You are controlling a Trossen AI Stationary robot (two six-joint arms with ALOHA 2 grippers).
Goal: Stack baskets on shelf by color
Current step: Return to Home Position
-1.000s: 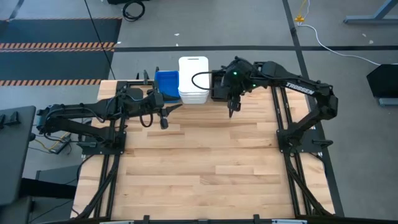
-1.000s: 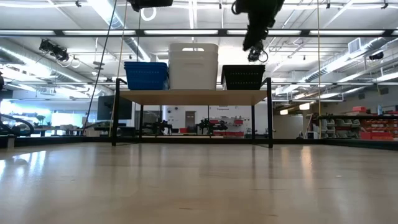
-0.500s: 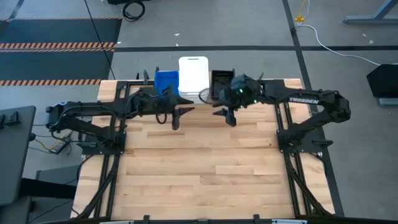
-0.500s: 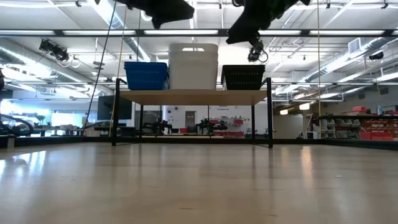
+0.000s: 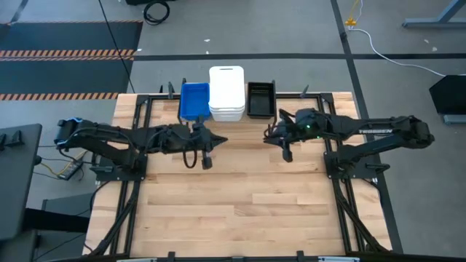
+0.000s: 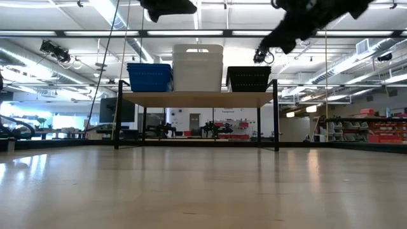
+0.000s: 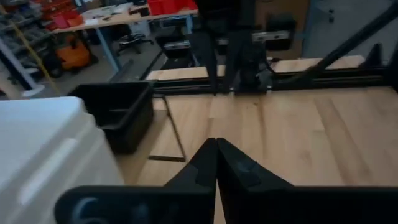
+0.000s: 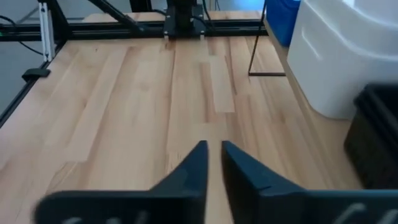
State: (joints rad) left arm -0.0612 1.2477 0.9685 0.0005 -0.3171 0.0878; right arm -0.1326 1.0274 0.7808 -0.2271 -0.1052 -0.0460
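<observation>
On the shelf point(image 6: 197, 98) at the table's far edge stand three baskets side by side: blue point(image 5: 194, 100), white point(image 5: 226, 93) and black point(image 5: 260, 100). The low view shows the same blue point(image 6: 149, 77), white point(image 6: 198, 67) and black point(image 6: 248, 79) baskets resting on the plank top. My left gripper point(image 5: 218, 138) hangs in front of the blue and white baskets, shut and holding nothing point(image 7: 216, 142). My right gripper point(image 5: 268, 136) hangs in front of the black basket. Its fingers stand a narrow gap apart with nothing between them point(image 8: 214, 147).
Bare wooden tabletop point(image 5: 240, 196) stretches from the grippers to the near edge. Black frame rails point(image 5: 131, 211) run along both sides of the table. In the low view both grippers point(image 6: 168, 7) point(image 6: 286, 35) hang above the level of the shelf top.
My right gripper has drawn back from above the black basket toward the table's near and right edges, sinking and tipping from pointing down to nearly level. The black basket now shows uncovered. My left gripper has gone toward the table's right and sunk a little.
</observation>
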